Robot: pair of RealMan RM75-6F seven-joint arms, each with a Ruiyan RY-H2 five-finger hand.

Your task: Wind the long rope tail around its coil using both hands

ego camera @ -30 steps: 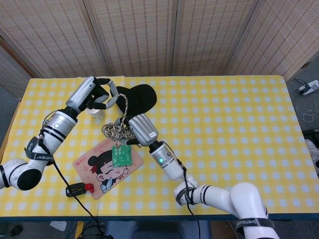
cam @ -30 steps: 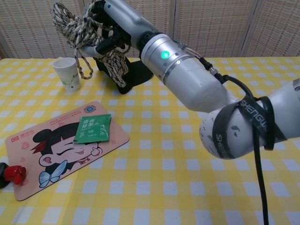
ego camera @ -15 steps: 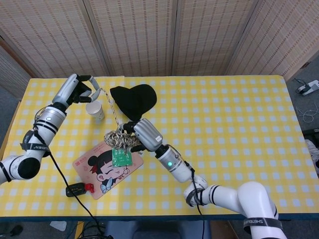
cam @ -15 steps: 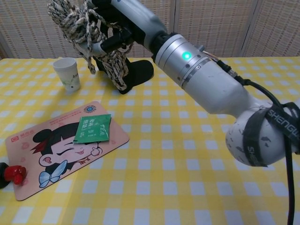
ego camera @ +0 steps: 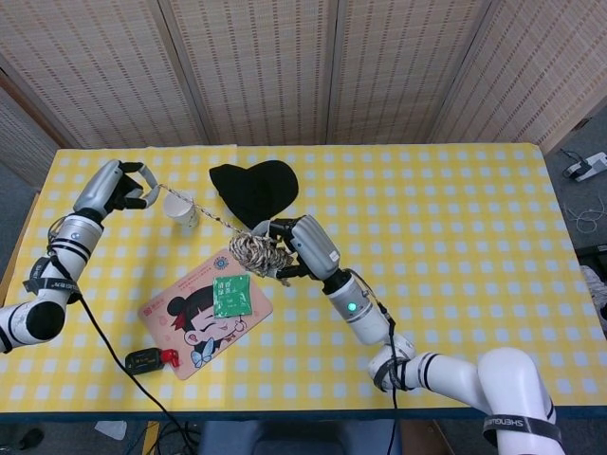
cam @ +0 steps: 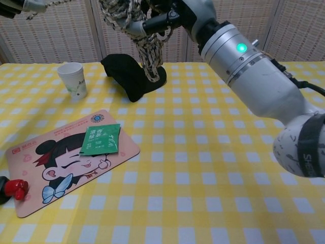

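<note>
Right robot hand [ego camera: 302, 248] gripping rope coil [ego camera: 254, 254], left robot hand [ego camera: 112, 185] pinching tail [ego camera: 194, 206] over paper cup [ego camera: 180, 210]

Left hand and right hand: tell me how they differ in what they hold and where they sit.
The left hand pinches the end of the rope tail, while the right hand grips the bundled coil. The left hand sits over the table's back left part; the right hand sits near the middle, beside the black cap. Both are raised off the table, and the tail runs taut between them.
</note>
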